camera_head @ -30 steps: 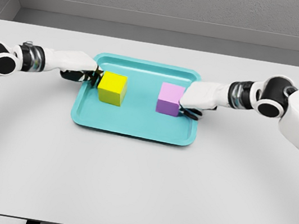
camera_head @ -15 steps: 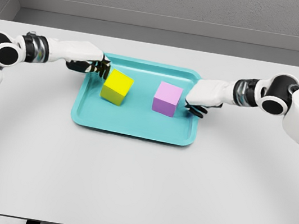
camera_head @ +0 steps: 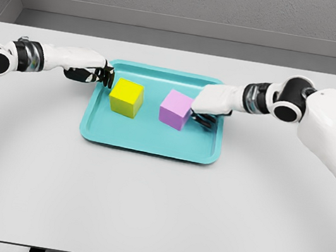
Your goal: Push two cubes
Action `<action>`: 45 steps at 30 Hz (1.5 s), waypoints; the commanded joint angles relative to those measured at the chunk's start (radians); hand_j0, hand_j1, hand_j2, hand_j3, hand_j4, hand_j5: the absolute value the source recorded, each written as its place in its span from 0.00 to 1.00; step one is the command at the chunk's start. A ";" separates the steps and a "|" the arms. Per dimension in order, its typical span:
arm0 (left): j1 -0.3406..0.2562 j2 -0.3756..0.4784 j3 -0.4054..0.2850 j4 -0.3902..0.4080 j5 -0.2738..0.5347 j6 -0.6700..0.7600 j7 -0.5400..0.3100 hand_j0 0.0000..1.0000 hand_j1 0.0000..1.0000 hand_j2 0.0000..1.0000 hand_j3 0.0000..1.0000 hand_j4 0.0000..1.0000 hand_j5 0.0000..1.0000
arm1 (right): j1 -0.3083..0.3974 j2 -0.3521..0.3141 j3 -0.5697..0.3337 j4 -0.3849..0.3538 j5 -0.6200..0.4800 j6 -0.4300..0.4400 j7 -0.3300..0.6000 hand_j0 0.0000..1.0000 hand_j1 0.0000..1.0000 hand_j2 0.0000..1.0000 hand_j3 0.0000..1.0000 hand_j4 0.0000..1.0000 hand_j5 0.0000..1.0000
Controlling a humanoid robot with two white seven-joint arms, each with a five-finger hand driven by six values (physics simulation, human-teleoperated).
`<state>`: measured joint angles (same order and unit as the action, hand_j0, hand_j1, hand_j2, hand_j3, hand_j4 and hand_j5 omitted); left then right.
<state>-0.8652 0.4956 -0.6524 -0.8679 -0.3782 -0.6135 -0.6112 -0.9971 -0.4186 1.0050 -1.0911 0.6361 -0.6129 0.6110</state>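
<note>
Two cubes are held inside a teal tray (camera_head: pixel 149 143): a yellow cube (camera_head: pixel 126 97) in its left half and a pink cube (camera_head: pixel 176 109) near the middle, set apart from each other. The pink cube is touched on its right side by the right hand (camera_head: pixel 207 107), whose dark fingers are curled and grip nothing. The left hand (camera_head: pixel 93 74) is seen at the tray's left rim, just beside the yellow cube, fingers likewise curled and empty. The tray is carried by a grey counter (camera_head: pixel 154 213).
</note>
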 commanded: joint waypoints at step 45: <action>-0.015 -0.017 -0.001 0.020 0.010 0.003 0.000 0.42 0.42 0.42 0.42 0.42 0.42 | -0.015 0.015 -0.040 0.013 -0.003 0.002 0.000 0.05 0.05 0.05 0.05 0.05 0.05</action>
<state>-0.8805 0.4682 -0.6636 -0.8481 -0.3768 -0.6134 -0.6112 -1.0109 -0.3906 0.9779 -1.0767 0.6367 -0.6124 0.6110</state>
